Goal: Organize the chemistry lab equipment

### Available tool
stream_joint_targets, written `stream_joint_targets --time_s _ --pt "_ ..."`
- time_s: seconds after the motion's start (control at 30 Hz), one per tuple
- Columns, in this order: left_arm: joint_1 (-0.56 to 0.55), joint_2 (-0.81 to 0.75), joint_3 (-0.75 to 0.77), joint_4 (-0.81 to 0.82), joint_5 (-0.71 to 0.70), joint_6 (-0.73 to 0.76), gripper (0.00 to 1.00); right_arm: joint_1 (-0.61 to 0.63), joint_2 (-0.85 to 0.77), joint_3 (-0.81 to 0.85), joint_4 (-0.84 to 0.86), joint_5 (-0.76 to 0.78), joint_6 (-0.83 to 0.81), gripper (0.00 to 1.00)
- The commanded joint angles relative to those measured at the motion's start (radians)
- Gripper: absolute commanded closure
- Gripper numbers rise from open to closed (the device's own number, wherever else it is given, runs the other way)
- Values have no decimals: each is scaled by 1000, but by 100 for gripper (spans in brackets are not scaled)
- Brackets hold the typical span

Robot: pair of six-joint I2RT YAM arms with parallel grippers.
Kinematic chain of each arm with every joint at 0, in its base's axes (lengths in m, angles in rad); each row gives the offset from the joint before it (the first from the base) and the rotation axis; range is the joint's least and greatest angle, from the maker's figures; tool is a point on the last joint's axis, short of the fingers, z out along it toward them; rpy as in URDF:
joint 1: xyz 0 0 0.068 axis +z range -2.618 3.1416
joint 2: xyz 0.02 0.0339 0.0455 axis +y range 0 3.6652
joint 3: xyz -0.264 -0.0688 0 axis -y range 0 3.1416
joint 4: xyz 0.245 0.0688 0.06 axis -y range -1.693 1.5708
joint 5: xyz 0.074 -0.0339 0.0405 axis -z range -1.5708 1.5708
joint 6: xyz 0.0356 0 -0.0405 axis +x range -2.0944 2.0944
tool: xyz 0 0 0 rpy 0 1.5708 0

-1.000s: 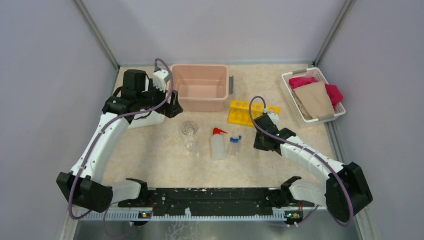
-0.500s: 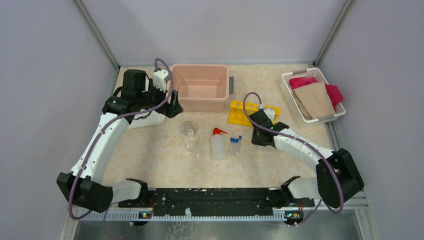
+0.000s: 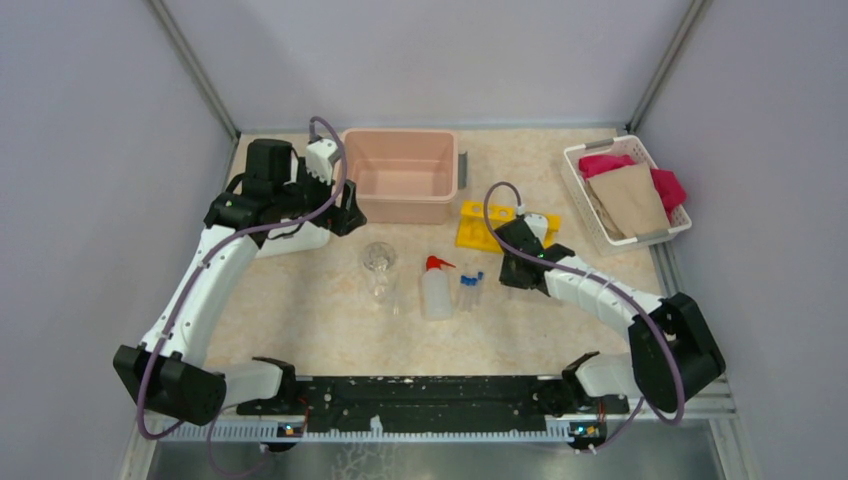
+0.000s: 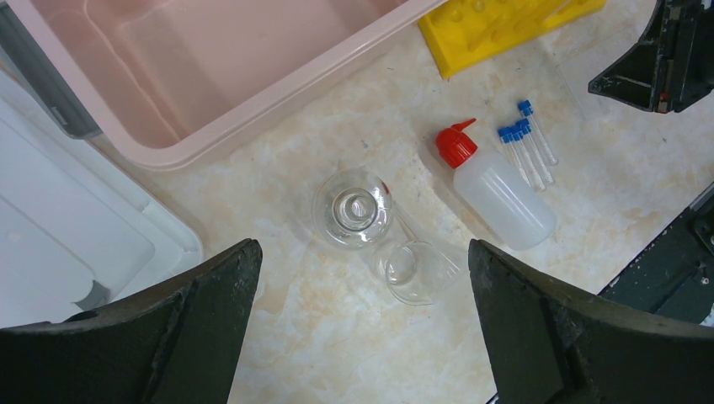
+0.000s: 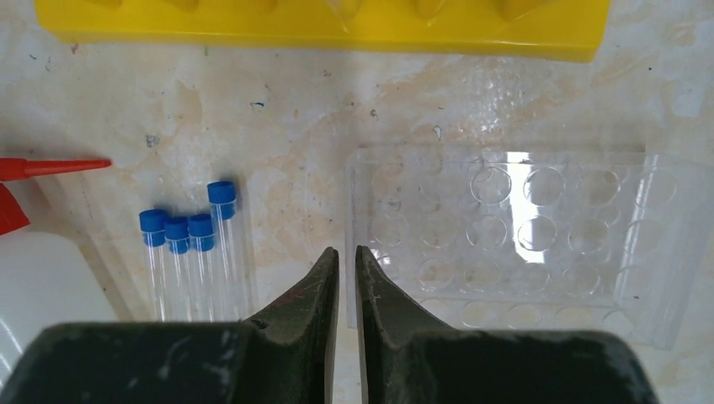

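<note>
While both empty, left end effector (image 4: 362, 248) wide open, right end effector (image 5: 345, 251) nearly closed; four tubes (image 5: 200, 252), one bottle (image 4: 505, 198).

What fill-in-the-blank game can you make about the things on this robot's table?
1. ___ blue-capped tubes lie flat on the table.
2. The white squeeze bottle has a ___ nozzle.
3. The tube rack is coloured ___.
4. The left tool is wide ___.
Missing words: four, red, yellow, open.
</note>
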Motion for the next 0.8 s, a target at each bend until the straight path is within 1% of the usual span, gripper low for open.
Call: stream_joint_targets --time_s 0.0,0.1,0.2,0.3,0.4,0.5,0.6,0.77 --pt "7 5 33 7 18 -2 1 30 28 21 44 -40 43 89" --pt "7 3 31 6 16 -2 1 30 16 38 33 -35 45 89" --pt "7 0 31 5 11 0 1 30 11 58 30 -68 41 89" --pt "7 -3 32 6 11 -1 1 30 -10 84 3 -36 46 90" --pt "7 -3 29 7 13 -5 1 30 -44 113 -17 -23 40 86" --pt "7 -1 29 12 13 -5 1 33 -46 143 -23 -47 36 84" --pt "7 0 30 15 18 -11 1 45 -13 148 3 -72 41 84" --pt "7 -1 30 16 24 -22 1 85 95 166 47 -82 50 84"
